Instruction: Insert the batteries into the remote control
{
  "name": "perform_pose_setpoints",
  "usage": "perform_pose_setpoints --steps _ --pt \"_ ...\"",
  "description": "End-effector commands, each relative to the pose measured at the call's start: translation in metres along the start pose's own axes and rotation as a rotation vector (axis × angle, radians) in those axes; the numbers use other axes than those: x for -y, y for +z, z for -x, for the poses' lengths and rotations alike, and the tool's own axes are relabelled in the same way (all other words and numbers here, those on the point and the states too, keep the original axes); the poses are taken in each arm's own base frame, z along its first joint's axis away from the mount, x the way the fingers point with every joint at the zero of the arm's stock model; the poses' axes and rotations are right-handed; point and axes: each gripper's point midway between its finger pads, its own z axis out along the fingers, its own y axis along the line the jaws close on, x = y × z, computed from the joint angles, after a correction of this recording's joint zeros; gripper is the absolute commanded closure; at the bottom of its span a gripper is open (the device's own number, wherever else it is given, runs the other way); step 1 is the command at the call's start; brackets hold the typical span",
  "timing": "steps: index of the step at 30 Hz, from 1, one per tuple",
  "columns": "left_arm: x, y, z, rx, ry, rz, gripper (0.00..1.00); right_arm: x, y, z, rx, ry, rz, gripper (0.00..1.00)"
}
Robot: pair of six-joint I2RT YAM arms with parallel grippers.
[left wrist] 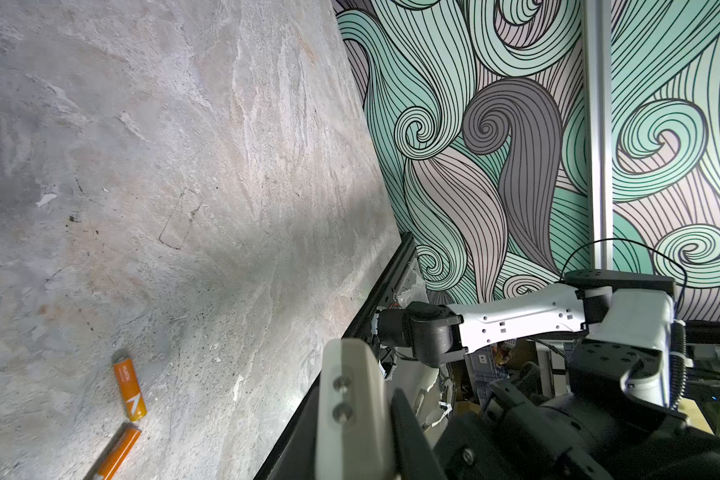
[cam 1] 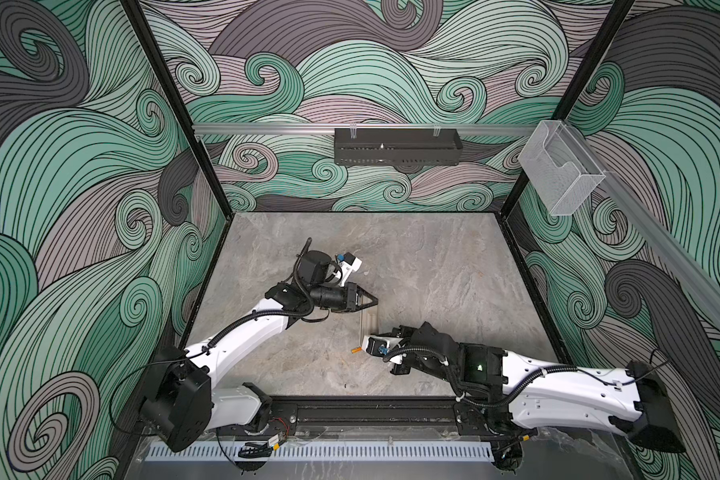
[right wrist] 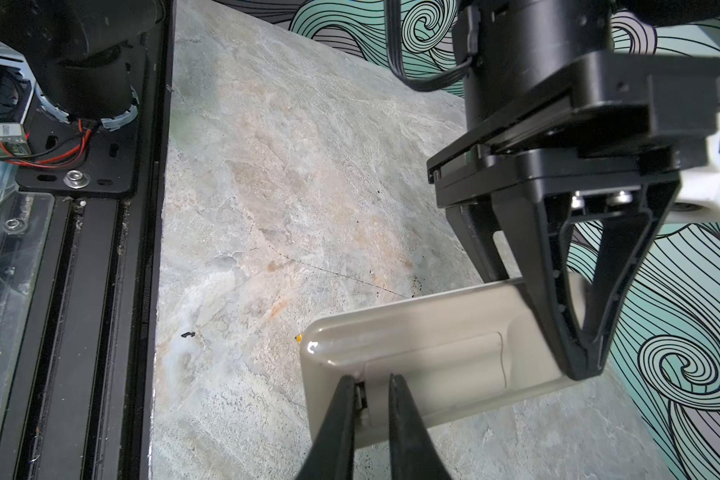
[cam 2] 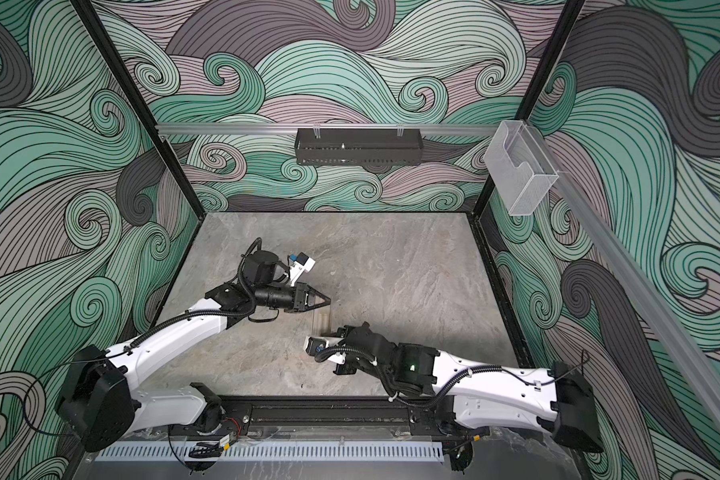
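Observation:
The remote control (right wrist: 433,345) is held above the stone table with its plain pale back up, and the outline of its battery cover shows. It appears faintly in both top views (cam 1: 369,323) (cam 2: 323,322). My left gripper (cam 1: 376,302) (cam 2: 328,300) (right wrist: 578,372) grips the remote's far end. My right gripper (right wrist: 371,378) has its tips on the cover's near end, a narrow gap between them, one fingertip (right wrist: 350,380) at the seam. Two orange batteries (left wrist: 129,388) (left wrist: 117,455) lie on the table beside the remote, one also in a top view (cam 1: 355,351).
A black rail (cam 1: 371,411) runs along the table's front edge, close to the right wrist. A black basket (cam 1: 395,151) hangs on the back wall and a clear plastic holder (cam 1: 558,174) on the right wall. Patterned walls close in three sides.

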Motion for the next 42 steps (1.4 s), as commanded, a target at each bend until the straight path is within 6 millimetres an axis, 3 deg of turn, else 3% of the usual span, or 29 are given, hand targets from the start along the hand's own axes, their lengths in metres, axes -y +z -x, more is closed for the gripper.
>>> perform_pose_setpoints --steps 1,42 --pt "0.0007 0.0021 -0.0174 -0.074 -0.036 -0.014 1.00 0.0223 -0.0053 0.0061 0.011 -0.001 -0.107 0.83" --pt "-0.0016 -0.0023 -0.0156 -0.052 -0.025 0.023 1.00 0.0175 -0.0066 0.0102 0.022 -0.018 -0.111 0.83"
